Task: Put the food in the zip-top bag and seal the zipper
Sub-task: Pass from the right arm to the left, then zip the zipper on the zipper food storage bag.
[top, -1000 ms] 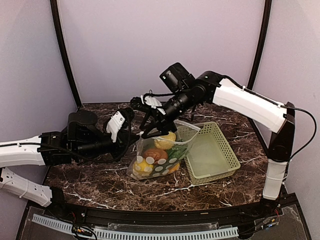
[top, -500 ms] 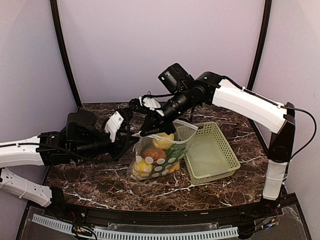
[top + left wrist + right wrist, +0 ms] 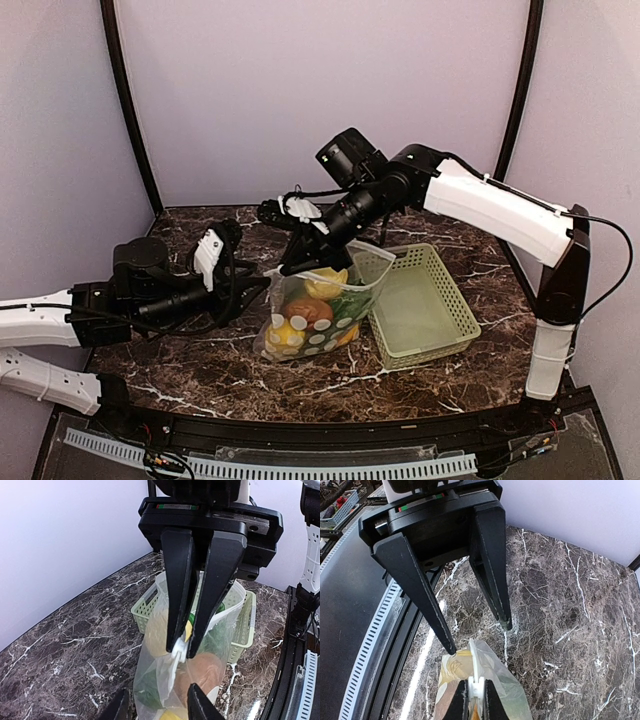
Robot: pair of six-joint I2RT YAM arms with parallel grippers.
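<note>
The sealing step is in hand. At the centre of the top view, the clear zip-top bag with white polka dots (image 3: 318, 318) is standing propped on the dark marble-patterned table (image 3: 200, 360). The small toy produce is sitting inside it: a yellow lemon-like piece (image 3: 330, 284) near the mouth, a brown round fruit (image 3: 310, 309) below that, and a green piece (image 3: 352, 301) to the right.

The right gripper (image 3: 181, 652), stretching down from the upper right of the top view, is pinching together on the thin pale zipper strip (image 3: 474, 672). It is holding the left end of the bag's mouth and keeping that corner lifted. The left gripper (image 3: 478, 637), lying along the left side of the top view, is hovering just beside the same corner. Its two black fingers are standing apart and are clasping nothing.

The rest of the mouth is gaping toward the right, so the seal looks unfinished. The next move is likely calling for the left pincer to close on the strip next to the right one's hold. It would then press along the strip while that hold anchors the corner.

A light green plastic mesh basket (image 3: 456, 292) is sitting at centre right, hard against the bag's far end, touching or nearly so. It is crowding the path there. The two pincers are also working tip to tip, so a clash is a risk.
</note>
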